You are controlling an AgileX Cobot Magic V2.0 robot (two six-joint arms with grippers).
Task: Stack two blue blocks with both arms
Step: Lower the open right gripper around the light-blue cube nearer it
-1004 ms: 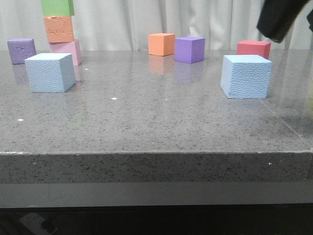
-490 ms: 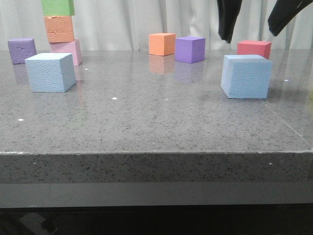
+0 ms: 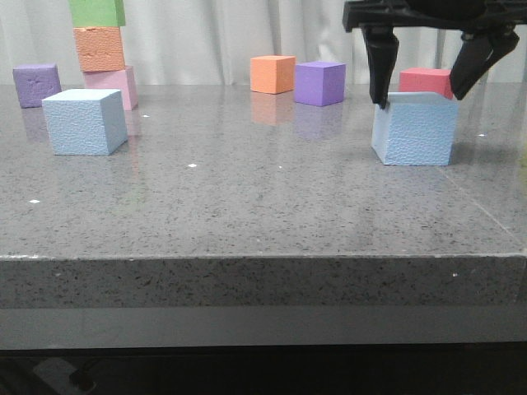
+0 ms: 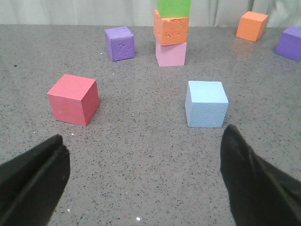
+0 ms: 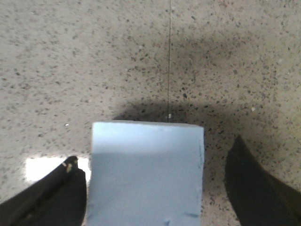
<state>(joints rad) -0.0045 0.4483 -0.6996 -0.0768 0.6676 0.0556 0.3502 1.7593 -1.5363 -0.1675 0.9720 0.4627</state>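
Two pale blue blocks on grey speckled table (image 3: 247, 206), well apart. Left blue block (image 3: 85, 122): near left side of front view, in front of a stack of three cubes, pink cube (image 3: 111, 86) at base, orange cube (image 3: 100, 48) above, green cube (image 3: 97, 11) on top. Same block seen from left wrist camera (image 4: 206, 103), resting flat, clear of everything.

Right blue block (image 3: 414, 129): on right side of table, red cube (image 3: 426, 81) just behind it.

Right gripper (image 3: 422, 97): black, jaws spread wide, one finger at each side of right blue block's top edge, left-hand finger tip close to or touching upper corner, other finger apart from block. Right wrist view: block (image 5: 146, 174) between the two fingertips (image 5: 61, 193), not pinched.

Left gripper (image 4: 141, 183): jaws spread, holding nothing, seen only in left wrist view, above bare table with left blue block and a second red cube (image 4: 74, 99) ahead.

Further items: purple cube (image 3: 36, 85) at far left; lone orange cube (image 3: 272, 74) and purple cube (image 3: 319, 83) side by side at back centre.
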